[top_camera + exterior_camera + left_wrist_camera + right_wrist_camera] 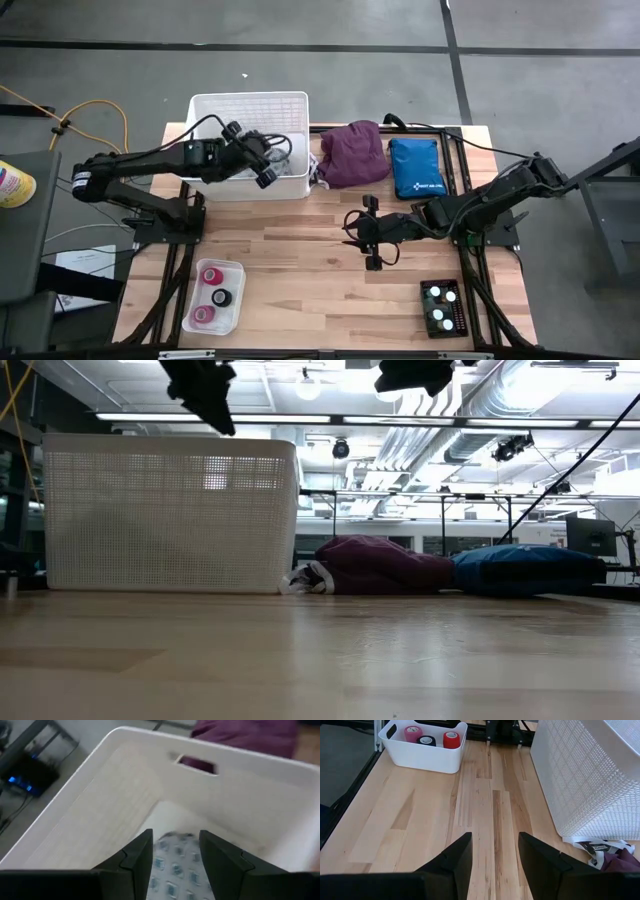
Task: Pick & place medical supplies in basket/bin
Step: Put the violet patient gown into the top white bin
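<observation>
Below the spread left gripper (176,852), a grey dotted garment (175,862) seems already in the basket (250,108). Right gripper (362,232), also spread, hovers over bare table; purple garment (352,152), tape rolls (426,736) and vials (443,306) remain outside.

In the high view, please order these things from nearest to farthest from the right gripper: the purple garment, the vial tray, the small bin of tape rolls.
From the right gripper:
1. Purple garment, beside the white basket.
2. Vial tray, near table edge, right side.
3. Small bin of tape rolls, far left side.

wood table (300,250) with basket (250,190), purple garment (352,152), blue pouch (414,167), trays (214,296)
</observation>
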